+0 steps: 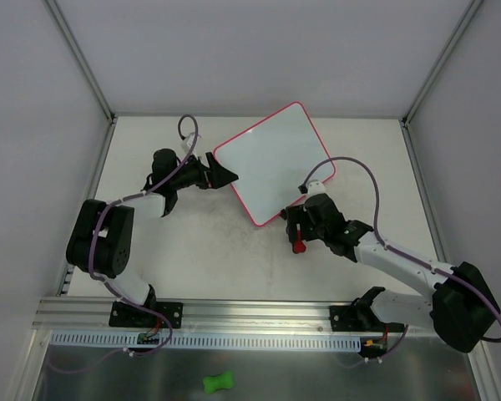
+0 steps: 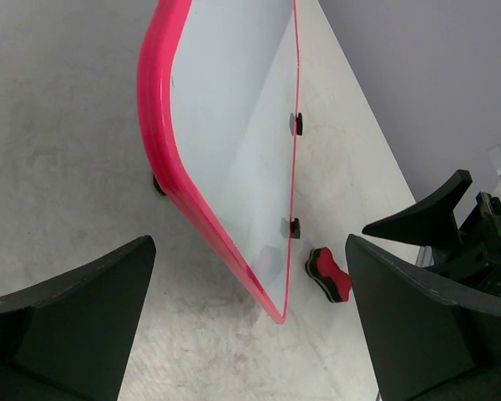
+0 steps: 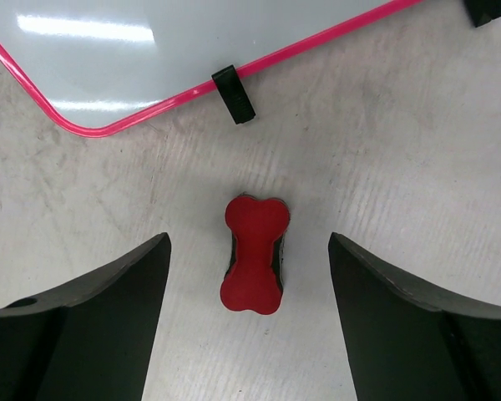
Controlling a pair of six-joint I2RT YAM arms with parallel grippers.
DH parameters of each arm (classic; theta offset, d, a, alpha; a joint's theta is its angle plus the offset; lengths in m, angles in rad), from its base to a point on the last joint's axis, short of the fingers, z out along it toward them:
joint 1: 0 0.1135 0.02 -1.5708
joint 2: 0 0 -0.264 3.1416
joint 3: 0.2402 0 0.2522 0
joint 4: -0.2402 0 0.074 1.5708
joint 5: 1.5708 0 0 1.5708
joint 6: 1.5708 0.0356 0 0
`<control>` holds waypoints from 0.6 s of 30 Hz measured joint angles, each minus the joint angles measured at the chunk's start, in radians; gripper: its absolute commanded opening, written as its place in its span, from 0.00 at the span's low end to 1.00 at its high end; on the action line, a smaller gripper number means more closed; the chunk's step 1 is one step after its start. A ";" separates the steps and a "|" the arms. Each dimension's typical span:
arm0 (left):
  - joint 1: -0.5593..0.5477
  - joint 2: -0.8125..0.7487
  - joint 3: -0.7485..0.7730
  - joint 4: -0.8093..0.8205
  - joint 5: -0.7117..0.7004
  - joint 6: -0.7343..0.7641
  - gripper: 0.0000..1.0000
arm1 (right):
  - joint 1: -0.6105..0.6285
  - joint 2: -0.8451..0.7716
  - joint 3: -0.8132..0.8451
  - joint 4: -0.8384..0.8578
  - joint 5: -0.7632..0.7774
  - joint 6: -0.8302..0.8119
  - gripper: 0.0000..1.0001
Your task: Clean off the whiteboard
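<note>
The whiteboard (image 1: 275, 159) lies on the table, white with a thin pink frame and no marks that I can see. It also shows in the left wrist view (image 2: 234, 125) and the right wrist view (image 3: 150, 58). My left gripper (image 1: 227, 175) is open at the board's left corner, which points in between its fingers (image 2: 250, 251). The small red bone-shaped eraser (image 1: 298, 246) lies on the table just in front of the board's near edge. My right gripper (image 1: 295, 227) is open and straddles the eraser (image 3: 255, 255) from above without touching it.
Two black clips (image 2: 296, 124) sit on the board's near edge; both show in the right wrist view (image 3: 234, 93). White enclosure walls stand at the back and sides. A green bone-shaped piece (image 1: 219, 383) lies below the table's front rail (image 1: 250, 313).
</note>
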 measured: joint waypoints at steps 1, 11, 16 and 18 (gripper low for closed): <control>0.000 -0.014 0.000 -0.022 -0.019 0.008 0.99 | -0.004 -0.005 0.000 0.000 -0.002 -0.005 0.80; 0.019 -0.241 -0.110 -0.212 -0.222 0.062 0.99 | -0.021 -0.127 0.000 -0.008 0.002 -0.035 0.87; 0.016 -0.404 -0.226 -0.292 -0.270 0.081 0.99 | -0.022 -0.238 -0.006 -0.012 0.072 -0.024 0.91; 0.013 -0.482 -0.265 -0.318 -0.290 0.092 0.99 | -0.023 -0.273 -0.012 -0.016 0.105 -0.024 0.93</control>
